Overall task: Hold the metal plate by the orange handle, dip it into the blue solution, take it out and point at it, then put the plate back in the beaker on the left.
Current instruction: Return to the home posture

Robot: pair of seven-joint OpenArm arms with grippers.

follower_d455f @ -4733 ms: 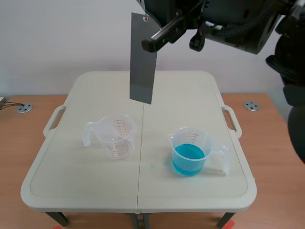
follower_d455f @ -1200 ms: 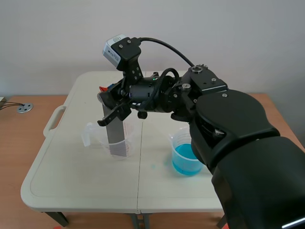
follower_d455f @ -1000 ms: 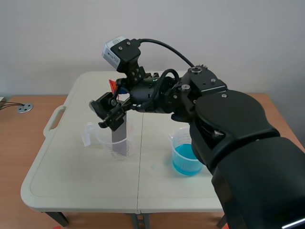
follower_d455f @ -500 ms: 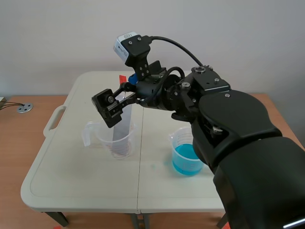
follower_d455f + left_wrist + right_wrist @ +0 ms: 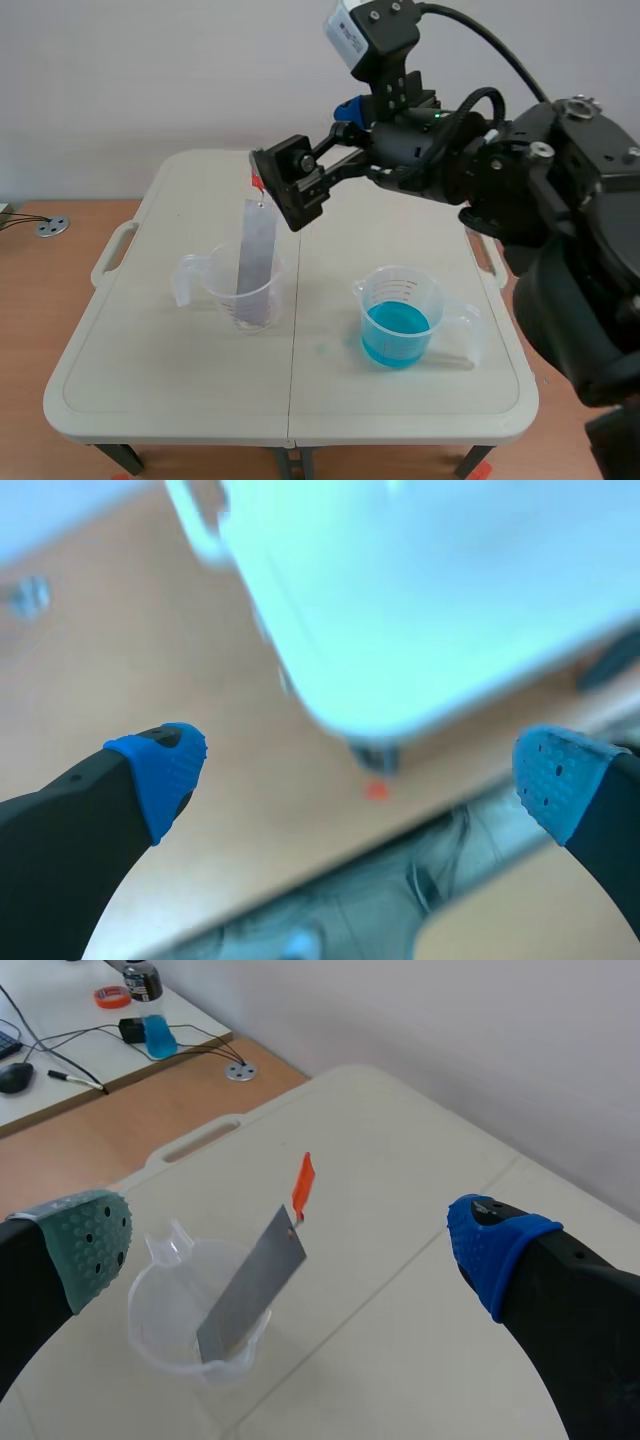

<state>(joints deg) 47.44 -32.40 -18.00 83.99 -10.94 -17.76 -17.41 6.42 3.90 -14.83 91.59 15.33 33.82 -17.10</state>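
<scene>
The grey metal plate (image 5: pixel 256 255) leans in the clear left beaker (image 5: pixel 240 295), its orange handle (image 5: pixel 256 180) sticking up at the top. My right gripper (image 5: pixel 305 170) hangs open just above and right of the handle, holding nothing. In the right wrist view the plate (image 5: pixel 250 1295), handle (image 5: pixel 302 1185) and beaker (image 5: pixel 175 1335) lie below and ahead of the open right gripper (image 5: pixel 295 1245). The beaker of blue solution (image 5: pixel 398 322) stands on the right half of the table. My left gripper (image 5: pixel 358 765) is open and empty, looking down past a table corner at the wooden desk top.
The white folding table (image 5: pixel 180 400) has carry handles on both sides. The right arm's bulk (image 5: pixel 540 170) fills the upper right of the scene. A desk with cables and a bottle (image 5: pixel 150 1010) stands beyond the table in the right wrist view.
My right gripper opened off the plate's handle, then rose and drew back to the right. The plate stayed leaning in the left beaker.
</scene>
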